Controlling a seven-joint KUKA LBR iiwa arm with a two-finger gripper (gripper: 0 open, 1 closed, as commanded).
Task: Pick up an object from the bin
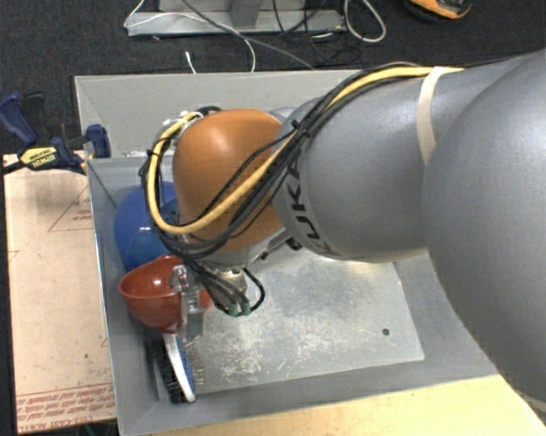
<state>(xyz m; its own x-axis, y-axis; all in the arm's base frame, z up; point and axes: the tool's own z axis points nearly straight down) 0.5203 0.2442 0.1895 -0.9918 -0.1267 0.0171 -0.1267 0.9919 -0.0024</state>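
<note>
The gripper (191, 300) is seen touching the right rim of a red bowl (146, 294); whether it is spread or closed cannot be told. The bowl is hemmed between a blue rounded vessel (134, 231) above and a black-bristled brush (177, 373) below.

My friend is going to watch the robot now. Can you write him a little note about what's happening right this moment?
Gripper: down low at the left side of the bin, right at the red bowl. Whether it grips anything can't be seen.
Things: the red bowl sits by the left wall, a blue rounded thing lies behind it, and a black-bristled brush lies in front.
Done: the arm has reached in.
Left: grab one thing and lift it out.
</note>
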